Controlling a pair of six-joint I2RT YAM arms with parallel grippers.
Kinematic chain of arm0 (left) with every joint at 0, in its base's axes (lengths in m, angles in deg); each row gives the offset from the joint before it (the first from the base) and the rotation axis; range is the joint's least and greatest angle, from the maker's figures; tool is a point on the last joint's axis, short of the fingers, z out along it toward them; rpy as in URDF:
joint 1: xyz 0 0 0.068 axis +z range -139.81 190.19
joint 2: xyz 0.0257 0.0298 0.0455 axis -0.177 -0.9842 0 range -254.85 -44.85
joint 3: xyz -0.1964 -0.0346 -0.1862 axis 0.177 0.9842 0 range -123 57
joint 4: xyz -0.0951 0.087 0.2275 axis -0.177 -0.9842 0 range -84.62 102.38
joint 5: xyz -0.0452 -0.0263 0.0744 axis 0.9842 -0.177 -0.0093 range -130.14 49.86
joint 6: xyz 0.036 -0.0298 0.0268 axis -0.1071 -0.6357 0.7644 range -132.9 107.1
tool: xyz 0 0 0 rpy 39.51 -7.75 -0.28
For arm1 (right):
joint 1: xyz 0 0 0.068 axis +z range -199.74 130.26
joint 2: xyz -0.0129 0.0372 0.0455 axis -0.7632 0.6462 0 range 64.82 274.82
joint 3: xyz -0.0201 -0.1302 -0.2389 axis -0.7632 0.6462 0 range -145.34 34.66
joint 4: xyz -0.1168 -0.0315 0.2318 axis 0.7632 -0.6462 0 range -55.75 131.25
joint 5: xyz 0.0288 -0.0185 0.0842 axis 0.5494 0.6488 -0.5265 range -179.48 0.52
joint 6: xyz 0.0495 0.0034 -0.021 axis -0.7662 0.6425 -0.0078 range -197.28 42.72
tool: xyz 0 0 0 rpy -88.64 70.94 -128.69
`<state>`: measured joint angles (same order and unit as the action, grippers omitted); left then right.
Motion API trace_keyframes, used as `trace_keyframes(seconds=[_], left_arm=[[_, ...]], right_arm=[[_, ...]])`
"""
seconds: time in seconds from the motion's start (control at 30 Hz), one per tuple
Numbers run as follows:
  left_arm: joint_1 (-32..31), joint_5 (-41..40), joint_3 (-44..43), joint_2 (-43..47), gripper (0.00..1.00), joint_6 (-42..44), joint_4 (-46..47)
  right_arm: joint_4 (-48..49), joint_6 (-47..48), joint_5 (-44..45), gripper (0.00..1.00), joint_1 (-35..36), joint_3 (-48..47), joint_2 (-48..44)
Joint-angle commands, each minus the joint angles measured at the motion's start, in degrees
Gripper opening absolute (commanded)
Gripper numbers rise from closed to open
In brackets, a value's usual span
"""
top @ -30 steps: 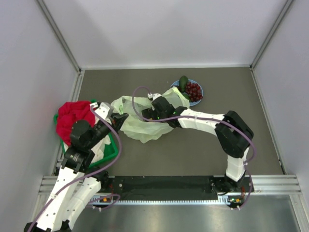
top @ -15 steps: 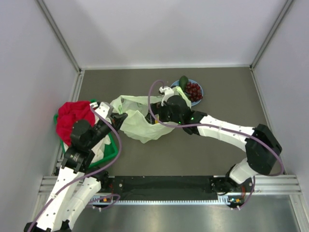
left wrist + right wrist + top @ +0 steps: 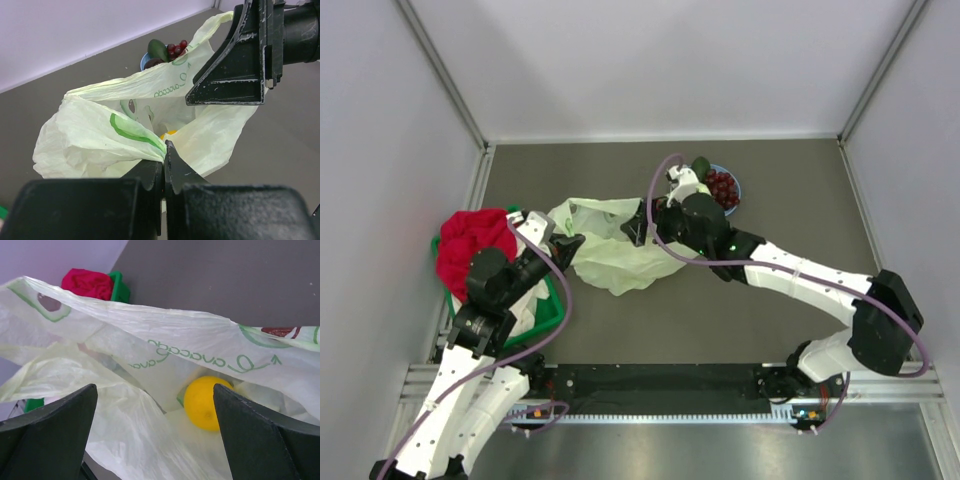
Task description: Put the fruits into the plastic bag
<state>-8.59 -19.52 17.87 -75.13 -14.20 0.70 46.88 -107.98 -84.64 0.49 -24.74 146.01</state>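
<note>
The pale yellow-green plastic bag (image 3: 615, 255) lies crumpled mid-table. My left gripper (image 3: 570, 243) is shut on its near edge (image 3: 150, 145), holding the mouth up. Inside the plastic bag rests a round yellow citrus (image 3: 206, 402), which also peeks out in the left wrist view (image 3: 169, 133). My right gripper (image 3: 640, 230) hovers open just above the bag's mouth, with nothing between its fingers (image 3: 55, 430). A green avocado (image 3: 700, 167), a dark red grape bunch (image 3: 721, 187) and a small dark fruit (image 3: 154, 62) sit on the blue plate (image 3: 733, 199) behind the right wrist.
A green bin (image 3: 552, 312) at the left holds a red cloth (image 3: 470, 245) and white cloth. Grey walls close in the table on the left, back and right. The right arm's cable loops over the plate side.
The right gripper has risen over the bag, with little move sideways, and stays open. The left gripper keeps its hold on the bag and has not moved.
</note>
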Motion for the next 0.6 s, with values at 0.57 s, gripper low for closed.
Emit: trace_keyframes(seconds=[0.57], left_arm=[[0.2,-7.3,0.0,-0.7,0.0,0.5,0.1]], right_arm=[[8.6,12.7,-2.6,0.87,1.4,6.3,-23.0]])
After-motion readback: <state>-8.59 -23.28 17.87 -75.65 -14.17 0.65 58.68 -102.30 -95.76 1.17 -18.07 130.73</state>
